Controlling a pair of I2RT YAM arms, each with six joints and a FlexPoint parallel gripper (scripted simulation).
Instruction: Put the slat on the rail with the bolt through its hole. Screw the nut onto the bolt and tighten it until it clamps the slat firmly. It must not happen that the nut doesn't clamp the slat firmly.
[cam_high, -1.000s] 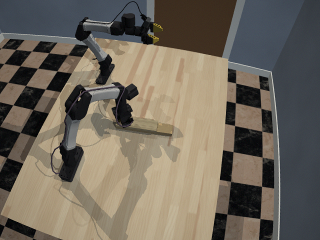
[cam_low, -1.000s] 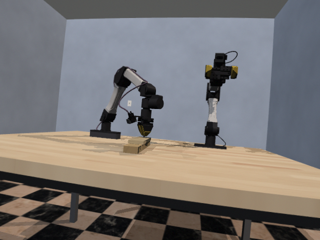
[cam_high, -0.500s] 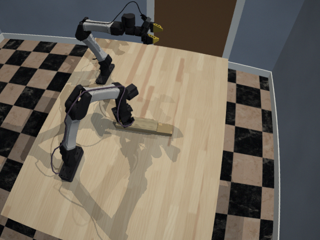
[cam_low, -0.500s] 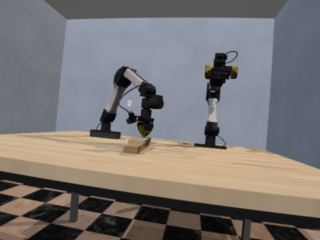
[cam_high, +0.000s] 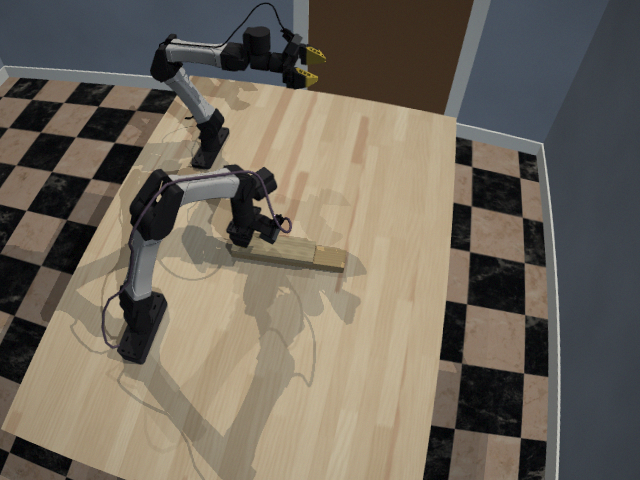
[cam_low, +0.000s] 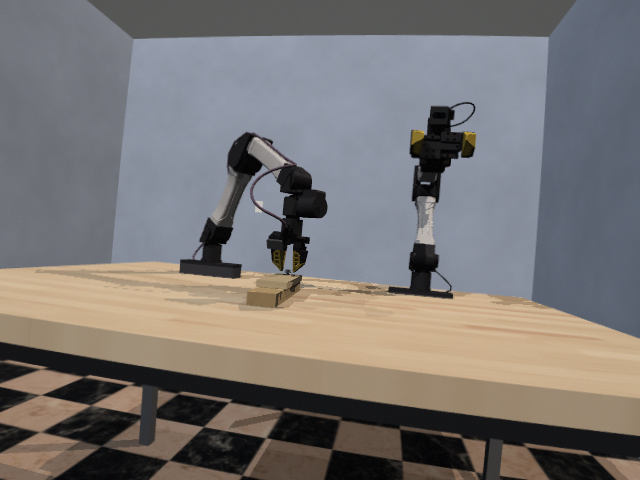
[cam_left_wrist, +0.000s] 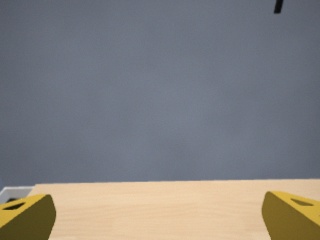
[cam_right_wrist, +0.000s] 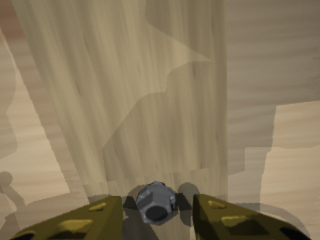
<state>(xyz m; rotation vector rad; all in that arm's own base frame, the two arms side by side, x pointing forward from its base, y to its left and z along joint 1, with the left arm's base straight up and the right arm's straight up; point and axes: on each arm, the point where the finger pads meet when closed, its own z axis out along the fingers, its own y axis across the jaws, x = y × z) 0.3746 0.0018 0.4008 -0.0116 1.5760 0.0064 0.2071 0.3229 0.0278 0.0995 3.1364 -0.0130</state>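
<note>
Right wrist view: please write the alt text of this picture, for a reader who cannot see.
The right pincer stands open around a grey nut, its yellow fingers apart on either side without touching it. Beneath lies the pale wooden slat, crossed by shadows.
</note>
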